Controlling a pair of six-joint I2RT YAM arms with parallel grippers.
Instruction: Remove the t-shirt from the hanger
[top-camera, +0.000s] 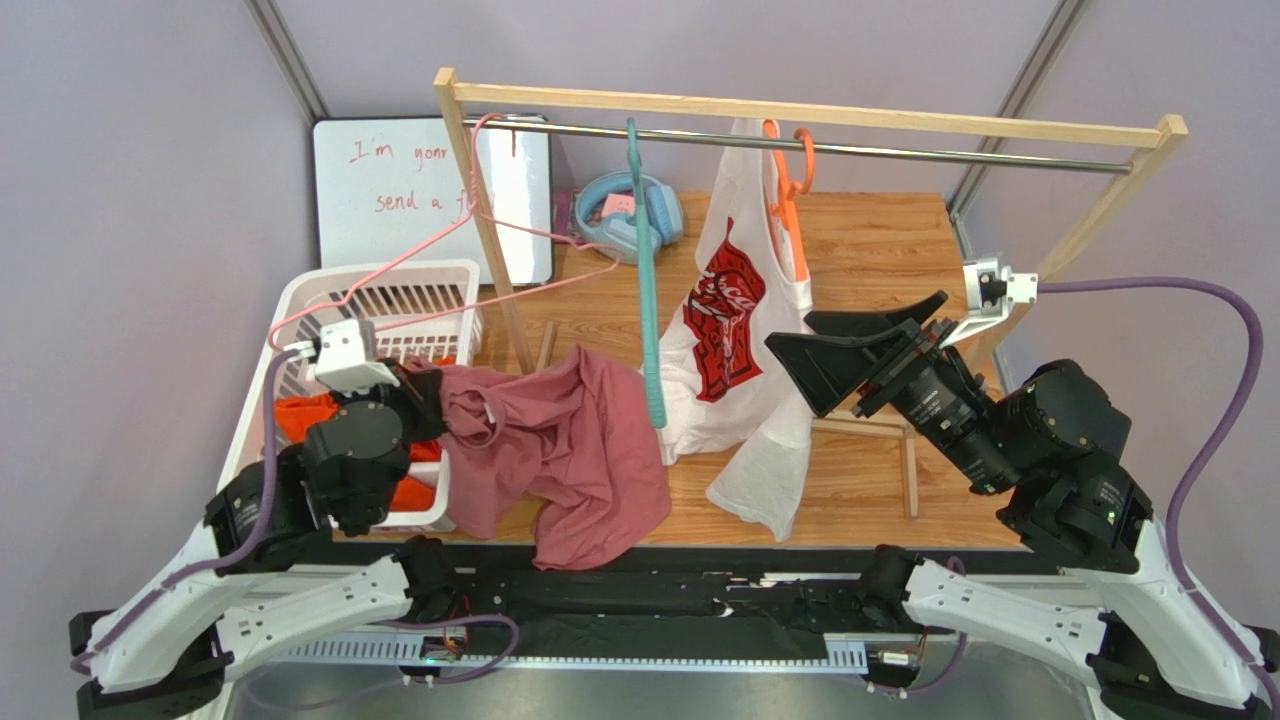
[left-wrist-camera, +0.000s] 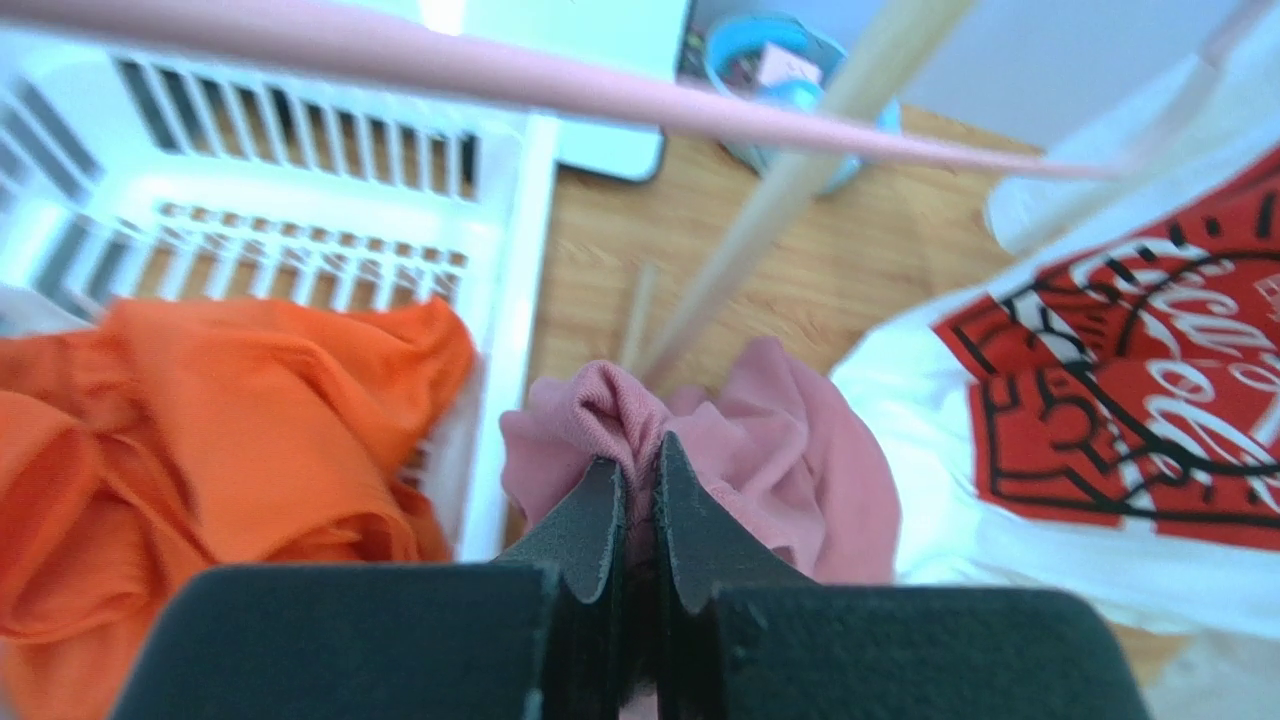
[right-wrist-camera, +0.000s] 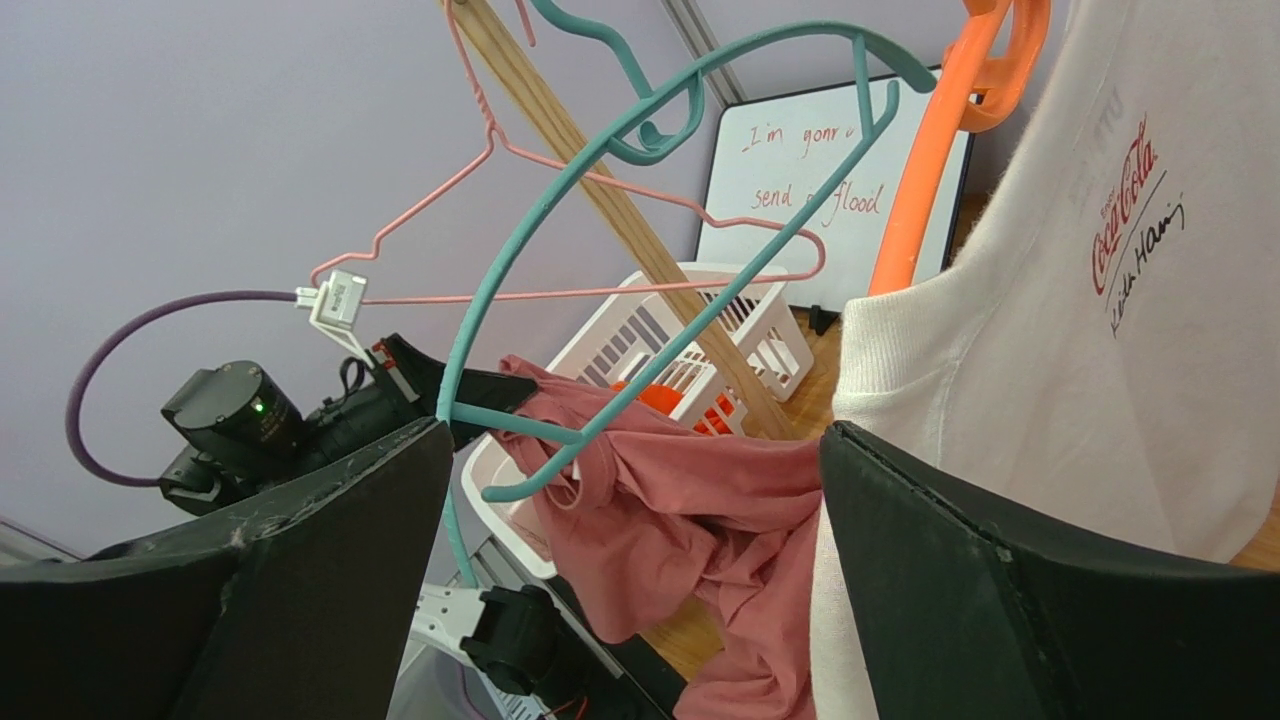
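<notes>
My left gripper (top-camera: 428, 393) (left-wrist-camera: 639, 458) is shut on a bunched fold of a dusty-pink t-shirt (top-camera: 571, 450) (left-wrist-camera: 781, 450) (right-wrist-camera: 676, 525), which drapes from the basket's rim down over the table's near edge. A teal hanger (top-camera: 646, 270) (right-wrist-camera: 601, 150) hangs tilted from the rail. Its lower end hangs free over the pink shirt's right edge. A white t-shirt with a red print (top-camera: 736, 315) (left-wrist-camera: 1142, 405) (right-wrist-camera: 1112, 300) hangs on an orange hanger (top-camera: 787, 180) (right-wrist-camera: 932, 165). My right gripper (top-camera: 793, 330) (right-wrist-camera: 631, 450) stands wide open beside the white shirt, holding nothing.
A white basket (top-camera: 391, 293) (left-wrist-camera: 511, 300) at the left holds an orange garment (top-camera: 308, 413) (left-wrist-camera: 226, 405). A pink wire hanger (top-camera: 451, 225) (right-wrist-camera: 496, 165) hangs above it. The wooden rack (top-camera: 812, 113), a whiteboard (top-camera: 406, 180) and blue headphones (top-camera: 624, 210) stand behind.
</notes>
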